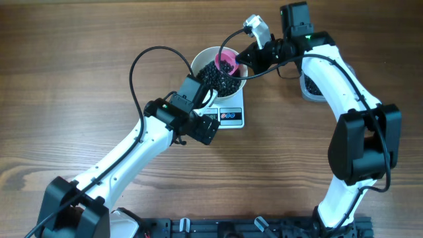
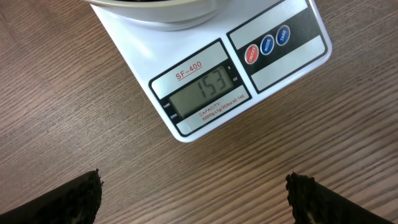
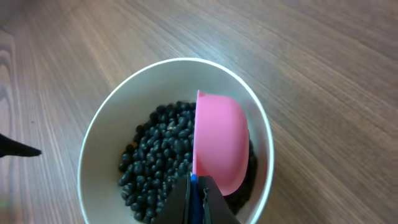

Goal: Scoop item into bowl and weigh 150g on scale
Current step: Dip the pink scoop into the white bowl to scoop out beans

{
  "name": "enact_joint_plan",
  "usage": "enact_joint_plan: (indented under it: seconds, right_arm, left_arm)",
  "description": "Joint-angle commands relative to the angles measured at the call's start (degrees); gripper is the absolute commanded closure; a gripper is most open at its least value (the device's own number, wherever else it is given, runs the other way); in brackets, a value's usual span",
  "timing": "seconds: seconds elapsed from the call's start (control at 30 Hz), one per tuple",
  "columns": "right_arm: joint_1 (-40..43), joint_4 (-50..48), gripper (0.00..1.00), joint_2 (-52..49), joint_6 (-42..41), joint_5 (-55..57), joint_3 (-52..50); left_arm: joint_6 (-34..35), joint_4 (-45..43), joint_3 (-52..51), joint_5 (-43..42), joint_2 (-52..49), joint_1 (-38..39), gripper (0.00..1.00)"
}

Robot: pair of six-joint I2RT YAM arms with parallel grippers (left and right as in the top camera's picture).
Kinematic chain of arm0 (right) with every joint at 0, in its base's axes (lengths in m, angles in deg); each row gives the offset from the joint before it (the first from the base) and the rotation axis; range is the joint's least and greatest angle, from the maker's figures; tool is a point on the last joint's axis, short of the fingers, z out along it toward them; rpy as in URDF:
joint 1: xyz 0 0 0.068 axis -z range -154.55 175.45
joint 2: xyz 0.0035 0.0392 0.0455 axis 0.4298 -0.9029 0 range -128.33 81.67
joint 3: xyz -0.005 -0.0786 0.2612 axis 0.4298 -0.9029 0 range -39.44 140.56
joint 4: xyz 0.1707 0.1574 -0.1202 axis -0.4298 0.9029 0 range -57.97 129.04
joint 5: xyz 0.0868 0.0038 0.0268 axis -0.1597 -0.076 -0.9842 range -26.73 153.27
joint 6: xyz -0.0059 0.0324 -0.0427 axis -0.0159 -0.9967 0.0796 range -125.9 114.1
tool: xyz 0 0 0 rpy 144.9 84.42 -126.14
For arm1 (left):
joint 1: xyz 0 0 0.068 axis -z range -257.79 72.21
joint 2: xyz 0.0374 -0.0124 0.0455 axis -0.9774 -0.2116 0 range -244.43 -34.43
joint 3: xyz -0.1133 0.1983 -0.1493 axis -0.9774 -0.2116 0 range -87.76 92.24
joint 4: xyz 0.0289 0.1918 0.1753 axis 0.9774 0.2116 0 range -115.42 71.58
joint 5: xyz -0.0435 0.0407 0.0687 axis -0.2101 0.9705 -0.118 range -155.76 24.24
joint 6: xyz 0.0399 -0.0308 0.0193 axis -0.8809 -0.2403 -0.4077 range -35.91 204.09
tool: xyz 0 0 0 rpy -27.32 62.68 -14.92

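I take this for a robotics lab, not a kitchen: two white-and-black arms (image 1: 125,155) stand on a black mounting rail (image 1: 231,228) at the edge of a wood-grain desk (image 1: 66,66), a cable (image 1: 158,47) looping free, near a digital scale (image 1: 231,118).

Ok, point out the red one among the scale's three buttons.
The button nearest the display; the middle button and the outer button are blue.

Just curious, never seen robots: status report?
Left gripper open, facing scale. Right gripper shut on scoop over bowl of beans. Scale reads 153. Nothing blocking.
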Motion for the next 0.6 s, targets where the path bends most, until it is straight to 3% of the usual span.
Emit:
enact_joint_plan:
  seconds: [0.0, 0.23, 0.43, 0.57]
  right_arm:
    - [-0.02, -1.95, 0.96, -2.12, 1.16, 1.46, -0.26]
    - [-0.02, -5.46, 0.96, -5.77, 1.09, 1.95, -0.24]
    - [-0.96, -2.05, 0.96, -6.43, 1.22, 2.27, -0.24]
    - [-1.84, 5.86, 0.96, -6.43, 12.20, 2.29, -0.24]
  left_arm:
    - [-0.66, -0.15, -0.26, -0.31, 0.94, -0.42, 0.00]
    - [-0.66, -0.15, -0.26, -0.31, 0.94, -0.42, 0.00]
    - [-0.66, -0.15, -0.26, -0.31, 0.94, -0.42, 0.00]
    - [-0.66, -0.15, -0.26, -0.31, 0.94, -0.42, 0.00]
